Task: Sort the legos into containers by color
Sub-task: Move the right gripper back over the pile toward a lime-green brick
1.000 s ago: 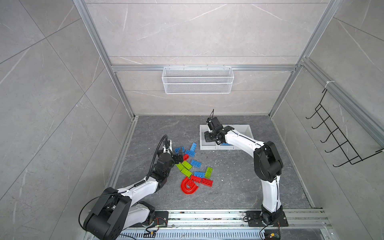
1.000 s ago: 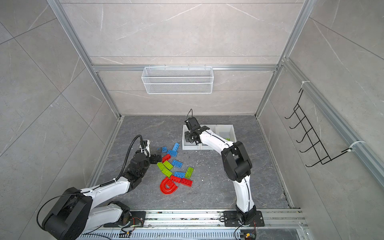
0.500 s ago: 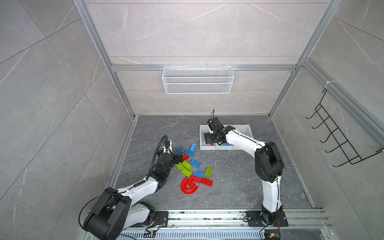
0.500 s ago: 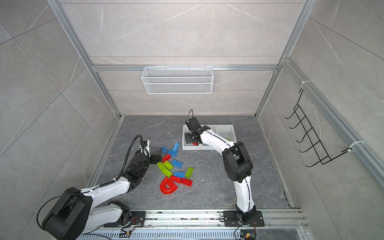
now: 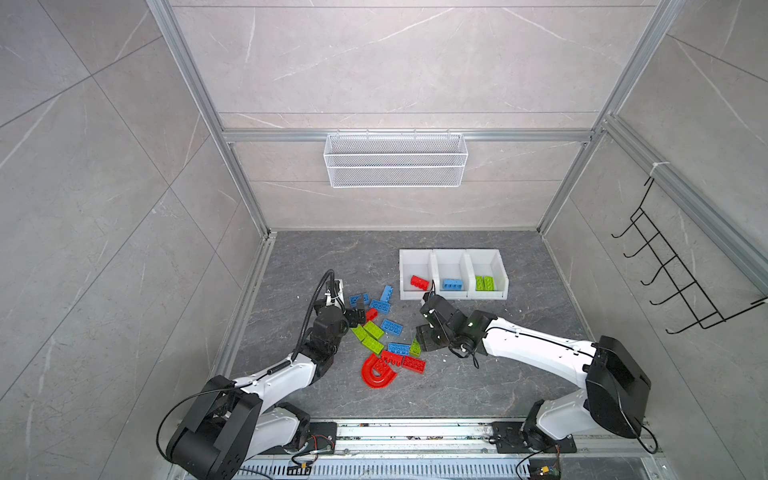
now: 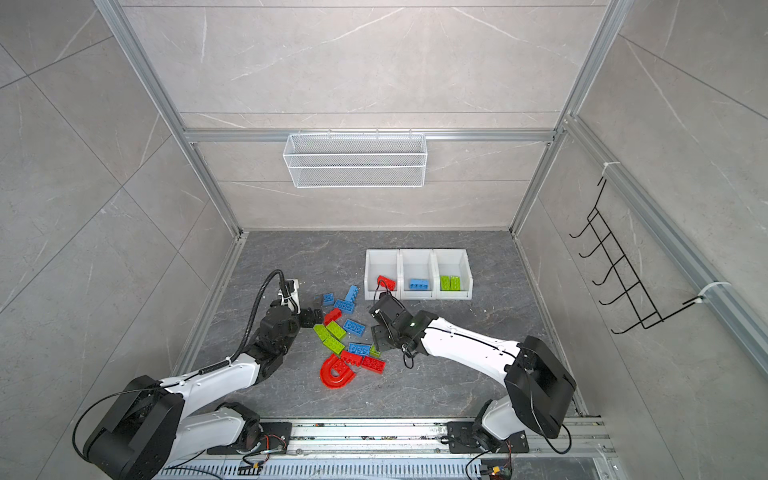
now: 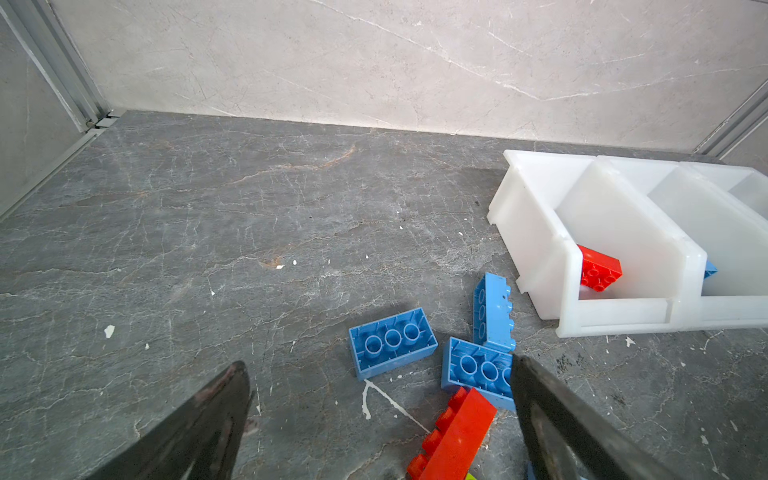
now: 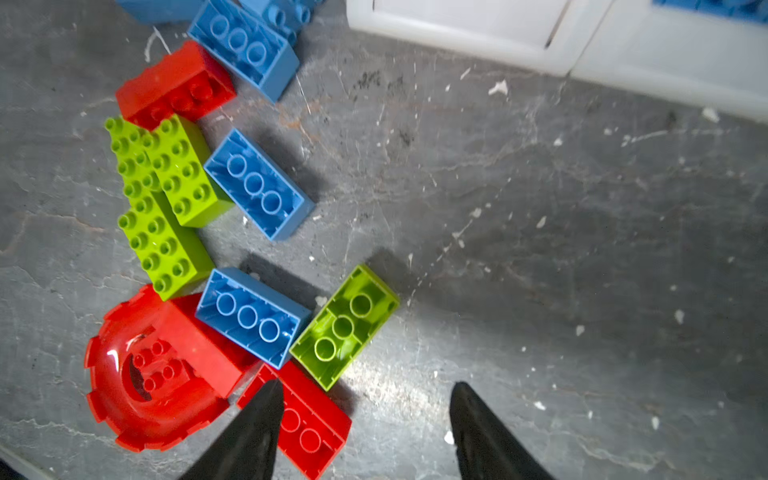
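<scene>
Right tool (image 8: 365, 384), jaws apart and empty, above the loose legos (image 8: 249, 316).

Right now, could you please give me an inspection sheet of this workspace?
Surface: grey floor, white flecks.
Job's things: bins hold a red brick, a blue brick and green bricks, one colour each; loose bricks and a red arch lie on the floor.
Clutter: nothing seen.
End effectors: left end effector open over loose bricks; right end effector open, empty, at the pile's edge.
Cables: black hose along left arm; thin cable loop at right wrist.
Surroundings: wire basket on back wall; hook rack on right wall.
</scene>
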You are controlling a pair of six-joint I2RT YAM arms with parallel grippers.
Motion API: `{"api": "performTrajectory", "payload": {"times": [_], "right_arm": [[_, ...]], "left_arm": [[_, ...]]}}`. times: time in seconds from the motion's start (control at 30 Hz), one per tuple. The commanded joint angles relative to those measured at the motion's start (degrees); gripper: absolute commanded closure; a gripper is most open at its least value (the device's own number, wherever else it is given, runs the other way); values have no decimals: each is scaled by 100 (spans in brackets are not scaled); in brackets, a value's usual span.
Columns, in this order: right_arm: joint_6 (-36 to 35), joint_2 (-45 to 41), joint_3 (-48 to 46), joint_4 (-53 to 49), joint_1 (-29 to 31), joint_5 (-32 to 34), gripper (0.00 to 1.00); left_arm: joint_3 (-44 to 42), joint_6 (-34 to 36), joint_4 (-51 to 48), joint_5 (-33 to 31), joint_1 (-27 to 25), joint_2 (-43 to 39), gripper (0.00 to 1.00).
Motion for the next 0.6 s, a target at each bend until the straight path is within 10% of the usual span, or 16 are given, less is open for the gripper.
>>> {"api": "performTrajectory", "payload": {"times": [0.0,0.57], "right_arm": [[519,181,-64,327,171,254,38],[566,977,86,200,258,509,43]], "left_arm": [[-10,-76,240,-33,13,-154,0],[-15,-103,232,-27,14,-181,0]]}}
